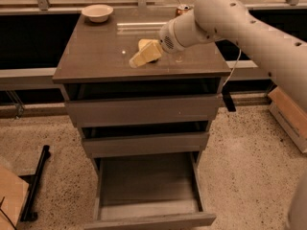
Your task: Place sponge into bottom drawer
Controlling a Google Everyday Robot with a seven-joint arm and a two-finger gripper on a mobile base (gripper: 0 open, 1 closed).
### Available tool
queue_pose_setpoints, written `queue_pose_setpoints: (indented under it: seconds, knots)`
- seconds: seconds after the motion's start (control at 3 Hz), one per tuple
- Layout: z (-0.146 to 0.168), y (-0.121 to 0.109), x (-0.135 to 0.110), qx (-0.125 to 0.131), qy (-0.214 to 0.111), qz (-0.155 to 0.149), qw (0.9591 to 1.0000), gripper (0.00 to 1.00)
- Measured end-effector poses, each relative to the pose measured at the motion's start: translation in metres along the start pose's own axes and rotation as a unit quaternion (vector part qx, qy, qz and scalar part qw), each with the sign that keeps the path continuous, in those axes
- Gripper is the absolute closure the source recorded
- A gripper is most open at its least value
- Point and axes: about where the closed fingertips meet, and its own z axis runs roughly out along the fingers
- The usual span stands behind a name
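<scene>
The pale yellow sponge [143, 43] lies on the grey-brown cabinet top [96, 51], right of its middle. My gripper [144, 56] hangs on the white arm coming in from the right. It sits just in front of and over the sponge and hides most of it. I cannot tell if it touches the sponge. The bottom drawer [148, 188] is pulled out, and its grey tray holds nothing. The two wider drawers above it are partly open.
A cream bowl [97, 12] stands at the back left of the cabinet top. A soda can [182, 8] stands at the back, partly behind my arm. A cardboard box [288, 114] is on the floor at right. A black stand [36, 186] lies at lower left.
</scene>
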Motion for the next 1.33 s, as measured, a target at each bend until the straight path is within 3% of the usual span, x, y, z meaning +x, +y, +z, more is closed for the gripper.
queue_pose_setpoints:
  seconds: [0.67,1.0,1.33]
  knots:
    - [0.081,-0.052,0.012,0.002,-0.056,0.067,0.9962,0.0]
    - [0.109,-0.069,0.015,0.003,-0.06,0.086,0.9945,0.26]
    - [0.113,-0.071,0.013,0.009,-0.054,0.083,0.9951,0.5]
